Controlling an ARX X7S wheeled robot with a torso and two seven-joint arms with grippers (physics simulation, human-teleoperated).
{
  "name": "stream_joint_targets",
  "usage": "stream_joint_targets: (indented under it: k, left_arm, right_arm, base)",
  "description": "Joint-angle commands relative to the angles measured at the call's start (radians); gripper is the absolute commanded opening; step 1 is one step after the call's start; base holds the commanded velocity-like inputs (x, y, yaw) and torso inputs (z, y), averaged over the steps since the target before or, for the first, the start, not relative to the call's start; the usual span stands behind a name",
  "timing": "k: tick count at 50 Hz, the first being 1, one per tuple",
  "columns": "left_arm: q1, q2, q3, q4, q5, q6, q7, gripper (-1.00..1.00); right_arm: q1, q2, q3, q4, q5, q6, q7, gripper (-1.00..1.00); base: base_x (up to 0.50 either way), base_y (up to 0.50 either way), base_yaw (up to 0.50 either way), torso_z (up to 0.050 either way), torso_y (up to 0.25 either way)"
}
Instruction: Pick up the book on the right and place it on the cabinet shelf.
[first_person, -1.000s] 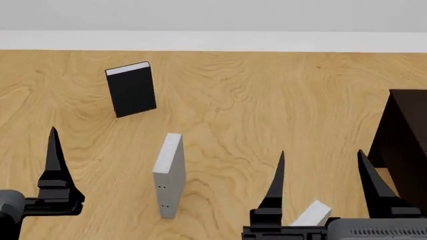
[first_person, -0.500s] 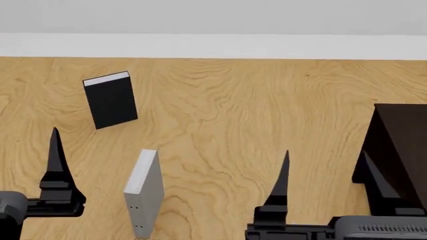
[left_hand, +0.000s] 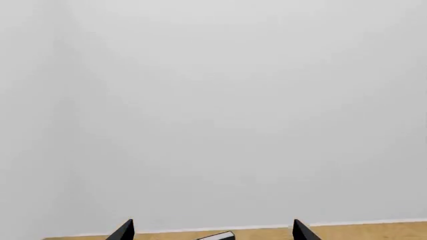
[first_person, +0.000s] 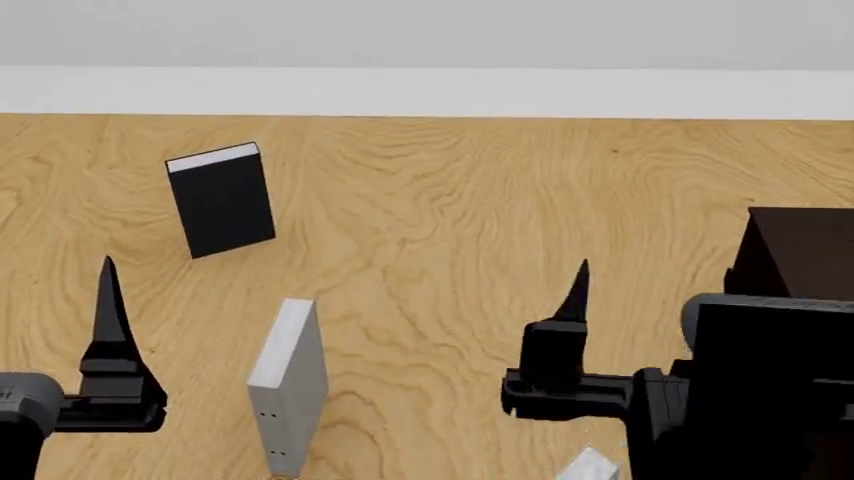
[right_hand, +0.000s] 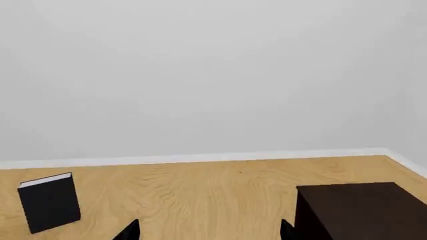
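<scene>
The book (first_person: 587, 466) stands well to the left of second grey book (first_person: 287, 385).

place: bare simulated room, maybe home | shown by: wood-grain floor (first_person: 441, 230) w/ white baseboard (first_person: 427, 92) at frame top, plain grey wall (right_hand: 200, 75), dark cabinet (right_hand: 360, 210) lower right

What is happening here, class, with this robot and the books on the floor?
A two-armed robot faces a wooden floor with books standing on it. Neither arm holds anything: the left claw is open and empty, and the right claw is open near the very dark brown wooden cabinet. A thick light-grey hardback book stands upright between the arms, a black book with white page edges farther back. Only the corner of another light-grey book shows by the right arm.
</scene>
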Motion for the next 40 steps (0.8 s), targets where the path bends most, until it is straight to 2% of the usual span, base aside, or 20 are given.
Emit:
stream_joint_targets:
  k: [1,3,4,8,12,17,21,27,36,40]
  left_arm:
    - [-0.008,-0.015,-0.013,0.052,-0.032,-0.112,0.003,1.0]
    - [-0.009,-0.018,-0.023,0.065,-0.048,-0.126,0.009,1.0]
    - [-0.008,-0.02,-0.026,0.067,-0.051,-0.126,0.011,1.0]
    - [-0.005,-0.024,-0.038,0.085,-0.06,-0.134,0.008,1.0]
    - [-0.002,-0.029,-0.05,0.105,-0.074,-0.148,0.009,1.0]
    - [-0.001,-0.034,-0.086,0.132,-0.11,-0.169,0.015,1.0]
    - [0.002,-0.038,-0.116,0.164,-0.142,-0.193,0.018,1.0]
    - [0.003,-0.044,-0.154,0.195,-0.185,-0.219,0.026,1.0]
    - [0.005,-0.053,-0.163,0.198,-0.198,-0.223,0.027,1.0]
    - [0.007,-0.055,-0.167,0.203,-0.205,-0.225,0.026,1.0]
  right_arm:
    - [0.362,0.116,0.086,0.229,0.84,0.41,0.704,1.0]
    - [0.415,0.142,0.053,0.328,1.14,0.397,0.88,1.0]
    - [0.444,0.164,0.013,0.373,1.223,0.385,0.961,1.0]
    - [0.487,0.212,-0.106,0.478,1.442,0.301,1.143,1.0]
    - [0.521,0.254,-0.241,0.514,1.583,0.213,1.257,1.0]
    - [0.603,0.358,-0.465,0.538,1.671,0.019,1.263,1.0]
    - [0.671,0.395,-0.589,0.555,1.746,-0.09,1.262,1.0]
    - [0.755,0.43,-0.756,0.612,1.828,-0.173,1.258,1.0]
    - [0.698,0.439,-0.783,0.65,1.801,-0.23,1.195,1.0]
    - [0.698,0.458,-0.808,0.638,1.83,-0.242,1.229,1.0]
  base:
    - [0.0,0.0,0.0,0.0,0.0]
    - [0.0,0.0,0.0,0.0,0.0]
    - [0.0,0.0,0.0,0.0,0.0]
    - [0.0,0.0,0.0,0.0,0.0]
    - [0.0,0.0,0.0,0.0,0.0]
    - [0.0,0.0,0.0,0.0,0.0]
    - [0.0,0.0,0.0,0.0,0.0]
    - [0.0,0.0,0.0,0.0,0.0]
    - [0.0,0.0,0.0,0.0,0.0]
    - [0.0,0.0,0.0,0.0,0.0]
